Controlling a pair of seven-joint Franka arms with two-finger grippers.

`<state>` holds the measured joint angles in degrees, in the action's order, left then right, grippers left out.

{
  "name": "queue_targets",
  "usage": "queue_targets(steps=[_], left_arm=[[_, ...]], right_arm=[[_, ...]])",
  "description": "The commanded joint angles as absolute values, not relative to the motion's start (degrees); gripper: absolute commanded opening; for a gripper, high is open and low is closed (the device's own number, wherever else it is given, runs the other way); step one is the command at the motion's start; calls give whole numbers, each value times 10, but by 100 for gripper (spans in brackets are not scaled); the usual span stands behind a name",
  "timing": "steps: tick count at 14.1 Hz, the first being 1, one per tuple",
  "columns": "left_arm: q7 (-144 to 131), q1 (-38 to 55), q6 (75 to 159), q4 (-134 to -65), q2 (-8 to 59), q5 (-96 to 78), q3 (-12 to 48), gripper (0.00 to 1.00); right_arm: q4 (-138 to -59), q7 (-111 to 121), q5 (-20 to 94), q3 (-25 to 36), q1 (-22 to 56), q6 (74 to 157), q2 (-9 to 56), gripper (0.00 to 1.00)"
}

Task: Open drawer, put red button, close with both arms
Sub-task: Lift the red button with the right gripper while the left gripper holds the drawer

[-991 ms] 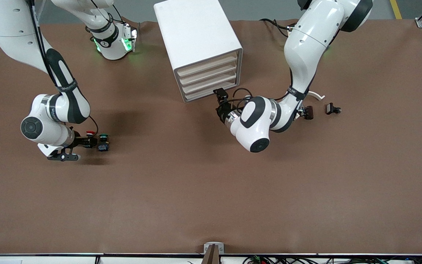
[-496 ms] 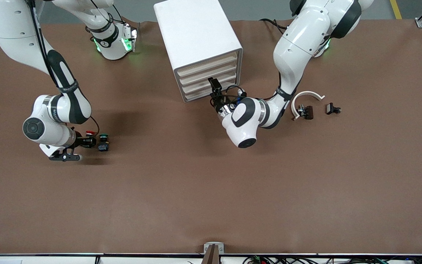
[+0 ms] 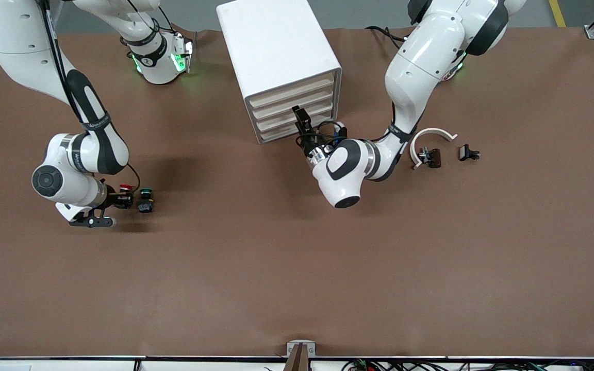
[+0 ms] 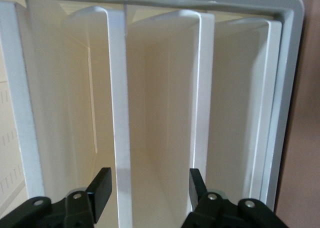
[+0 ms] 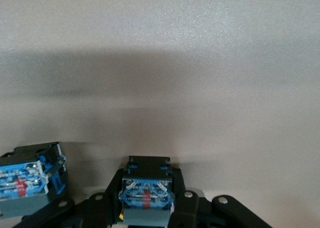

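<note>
**Entry: two hands engaged, drawer front and red button**

Item 1, left hand (image 4: 148, 190): set at the front of the white cabinet (image 3: 276, 56), level with the lower drawers. The wrist view shows its fingers (image 4: 102, 185) apart, straddling the front lip of one drawer (image 4: 120, 113), not yet pinched on it. The lip's long axis runs across the cabinet front, square to the gap between the fingers. The drawers all sit closed, flush in the cabinet. Judgement: the coming move is a squeeze on the lip and a pull straight out, toward the front camera.

Item 2, right hand (image 5: 147, 208): low at the worktop (image 3: 297, 268), toward the right arm's end, fingers clamped on the dark body of the red button (image 3: 125, 186). The red cap points to the back, so the button's long axis lies level.

Item 3, green-capped button (image 3: 145, 192): just beside the red one, toward the cabinet's end, apart from the hand.

Item 4, relation: the held button lies well apart from the cabinet; the right arm must carry it across once the drawer is out.
</note>
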<state>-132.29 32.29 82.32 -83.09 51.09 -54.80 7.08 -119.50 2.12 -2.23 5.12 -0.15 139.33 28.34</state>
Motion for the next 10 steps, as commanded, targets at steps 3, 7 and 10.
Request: queue_targets(steps=[3,7,10], left_arm=[[-1344,327,785,-828,509,-558,83,56],[-1346,330,782,-828,509,-557,84,38],[-1351,330,781,-828,509,-557,84,6]], right_arm=[[-1172,25,-23,46,-4,1331,262,21],[-1134,11,-18,35,3,1212,222,21],[-1103,-32,-18,33,25,1135,203,21]])
